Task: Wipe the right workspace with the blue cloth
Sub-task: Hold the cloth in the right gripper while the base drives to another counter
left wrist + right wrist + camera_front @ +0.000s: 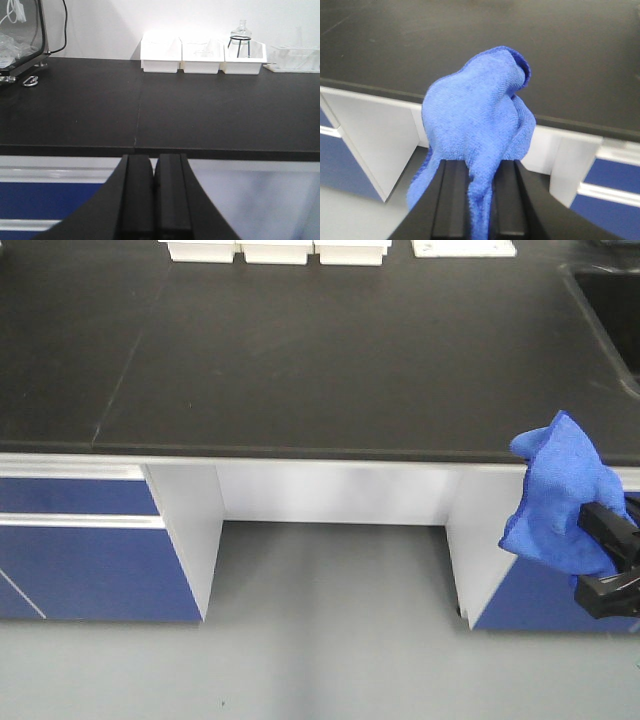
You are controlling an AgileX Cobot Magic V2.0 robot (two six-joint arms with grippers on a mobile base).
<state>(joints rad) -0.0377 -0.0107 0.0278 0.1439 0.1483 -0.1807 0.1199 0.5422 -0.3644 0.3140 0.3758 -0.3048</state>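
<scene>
Two grippers show here, and only one carries anything. On the left, the left gripper (154, 167) has its jaws pressed flat together with nothing between them. It hangs just short of the bench edge, well above the level of the top, and touches nothing.

Across the middle runs a black benchtop (300, 350). White boxes (202, 57) and a wire rack holding a flask (241, 42) stand along its back, and a sink (610, 300) is cut in at the far right.

Farther right, the right gripper (480, 172) is clamped hard on the blue cloth (470, 120). The rag bunches up out of the jaws in a rounded lump, and a loose tail hangs down on the left side. Its long axis runs roughly upright, from the jaws to the folded crest.

In the front view the cloth sits off the bench, in front of the right end of the front edge. Its crest is well above the top, and the bulk lies against the backdrop of the apron and the blue cupboard (530, 600).

The nearest black surface therefore lies forward of and below the rag, apart from it. The right arm is plainly the one to wipe, since it already has the cloth. The right workspace itself cannot be picked out in these views, so the coming move probably calls for carrying the cloth forward over the edge and rightward before pressing it down.
</scene>
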